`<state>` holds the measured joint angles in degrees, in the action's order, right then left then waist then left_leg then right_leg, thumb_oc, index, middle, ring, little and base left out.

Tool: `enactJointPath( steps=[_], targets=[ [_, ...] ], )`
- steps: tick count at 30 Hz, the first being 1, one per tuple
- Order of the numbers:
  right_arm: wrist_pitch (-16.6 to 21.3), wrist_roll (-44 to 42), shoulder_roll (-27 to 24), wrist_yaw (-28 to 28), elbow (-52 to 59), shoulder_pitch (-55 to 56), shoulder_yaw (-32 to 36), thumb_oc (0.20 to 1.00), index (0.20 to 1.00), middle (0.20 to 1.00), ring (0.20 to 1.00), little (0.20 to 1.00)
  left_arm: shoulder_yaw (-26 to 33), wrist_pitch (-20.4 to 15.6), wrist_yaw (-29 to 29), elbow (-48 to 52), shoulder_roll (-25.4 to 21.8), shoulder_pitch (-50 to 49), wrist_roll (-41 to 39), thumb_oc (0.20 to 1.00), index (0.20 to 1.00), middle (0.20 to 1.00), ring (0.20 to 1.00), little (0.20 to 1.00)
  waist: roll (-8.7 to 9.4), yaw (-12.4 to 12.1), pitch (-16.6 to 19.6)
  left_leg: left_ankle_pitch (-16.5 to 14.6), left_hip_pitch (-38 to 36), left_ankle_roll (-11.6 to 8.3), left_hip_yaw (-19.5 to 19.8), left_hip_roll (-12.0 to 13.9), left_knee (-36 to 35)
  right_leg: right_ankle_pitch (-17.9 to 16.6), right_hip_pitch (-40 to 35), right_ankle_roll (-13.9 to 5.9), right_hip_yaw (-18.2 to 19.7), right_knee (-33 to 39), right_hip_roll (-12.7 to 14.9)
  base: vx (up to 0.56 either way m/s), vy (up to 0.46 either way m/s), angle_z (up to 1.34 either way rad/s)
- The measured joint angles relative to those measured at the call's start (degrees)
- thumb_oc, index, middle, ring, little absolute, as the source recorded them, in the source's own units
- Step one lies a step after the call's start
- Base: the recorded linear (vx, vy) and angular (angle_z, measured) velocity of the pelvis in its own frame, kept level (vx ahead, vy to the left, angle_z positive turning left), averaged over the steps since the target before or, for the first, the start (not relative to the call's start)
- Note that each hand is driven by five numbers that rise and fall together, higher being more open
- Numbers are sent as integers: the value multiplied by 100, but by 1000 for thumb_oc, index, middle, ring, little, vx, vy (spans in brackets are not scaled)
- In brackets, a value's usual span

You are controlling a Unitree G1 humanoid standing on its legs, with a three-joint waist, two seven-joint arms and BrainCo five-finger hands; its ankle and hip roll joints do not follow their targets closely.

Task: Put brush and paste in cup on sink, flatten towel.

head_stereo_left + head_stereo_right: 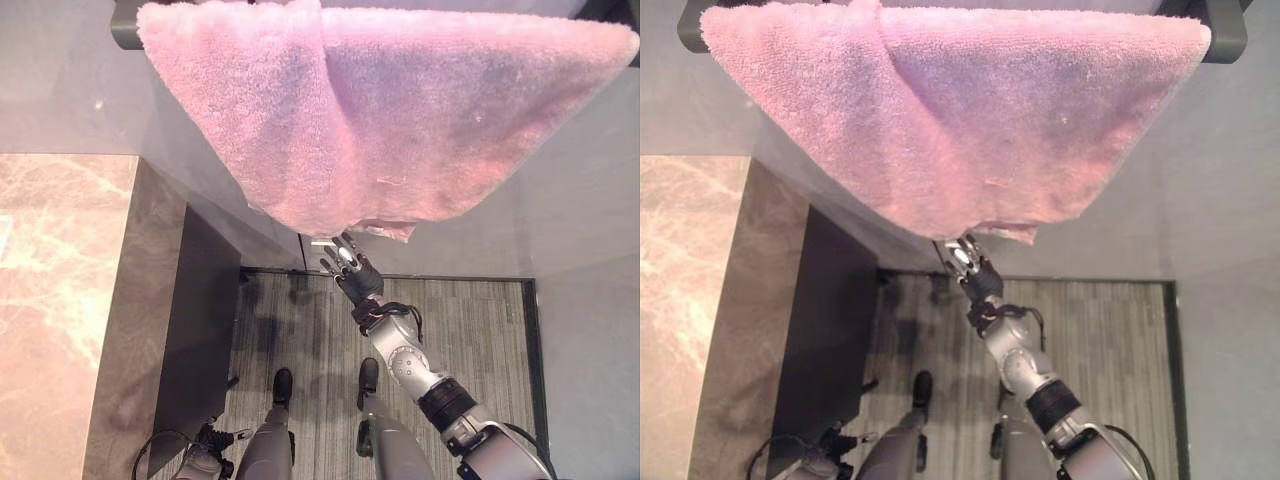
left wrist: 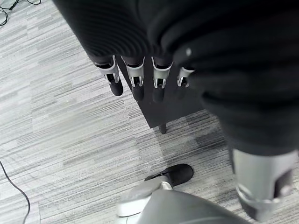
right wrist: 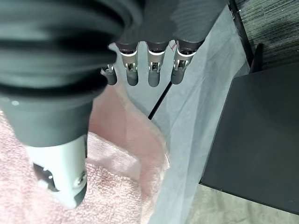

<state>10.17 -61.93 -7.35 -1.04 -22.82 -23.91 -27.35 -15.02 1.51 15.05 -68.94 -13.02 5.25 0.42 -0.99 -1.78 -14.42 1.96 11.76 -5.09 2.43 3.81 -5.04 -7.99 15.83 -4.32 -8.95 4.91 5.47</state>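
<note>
The pink towel (image 1: 380,110) hangs over a dark bar (image 1: 1225,35) above the right robot hand (image 1: 350,268), draped unevenly: its lower edge sags to a rumpled, doubled-over point just above that hand's fingertips, while both side edges slope up toward the bar ends. Behind the towel runs a pale wall (image 1: 590,190) with room to either side of the hand. To the hand's left lies the marbled counter (image 1: 55,300), its long edge bordered by a dark cabinet side (image 1: 200,330). Below the hand is the striped grey floor (image 1: 480,330), open on both sides. The right robot hand reaches up with fingers (image 3: 154,70) straight and side by side, holding nothing; in its wrist view the towel's folded corner lies just beside the thumb. The left robot hand (image 2: 140,77) hangs low over the floor, fingers relaxed and straight.
</note>
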Motion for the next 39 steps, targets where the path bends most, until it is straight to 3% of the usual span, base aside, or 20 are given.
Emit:
enactJointPath(
  steps=[5,17,33,36,37,38,39],
  targets=[
    [146,-34,-12,-18,30,6,214,1000,1000,1000,1000,1000,-4,2,1,-6,71,-2,2,1000,1000,1000,1000,1000,-187,-32,21,2,-79,3,1,-29,0,-1,-77,-6,0,0,30,0,0,0],
    [508,-27,-33,-265,275,28,593,1000,1000,1000,1000,1000,-211,1,-1,7,220,-22,63,1000,1000,1000,1000,1000,-355,-24,145,23,-74,10,13,-40,0,-10,-81,-15,-8,-1,42,0,0,0],
    [636,-34,-36,-270,456,26,569,1000,1000,1000,1000,1000,-213,0,11,26,219,-25,69,1000,1000,1000,1000,1000,-281,18,232,25,-59,9,28,-40,0,-10,-77,-14,-29,-1,44,0,0,0],
    [635,-34,-52,-229,461,26,548,824,824,824,824,824,-213,0,10,22,218,-25,69,1000,1000,1000,1000,1000,-244,20,271,25,-47,8,33,-38,0,-9,-70,-14,-35,-1,41,0,0,0],
    [635,-34,-54,-212,471,27,542,658,658,658,658,658,-213,-1,10,24,218,-25,69,1000,1000,1000,1000,1000,-231,25,283,25,-42,8,37,-38,-1,-9,-67,-14,-40,-1,41,0,0,0],
    [635,-34,-62,-197,478,27,539,567,567,567,567,567,-212,-1,10,23,216,-25,69,1000,1000,1000,1000,1000,-224,28,289,25,-37,8,37,-39,-1,-9,-62,-14,-41,-1,42,0,0,0],
    [636,-34,-69,-141,490,28,540,413,413,413,413,413,-212,-1,10,23,215,-25,70,1000,1000,1000,1000,1000,-216,29,294,25,-21,8,44,-40,-1,-9,-53,-14,-49,-1,44,0,0,0]
  ],
)
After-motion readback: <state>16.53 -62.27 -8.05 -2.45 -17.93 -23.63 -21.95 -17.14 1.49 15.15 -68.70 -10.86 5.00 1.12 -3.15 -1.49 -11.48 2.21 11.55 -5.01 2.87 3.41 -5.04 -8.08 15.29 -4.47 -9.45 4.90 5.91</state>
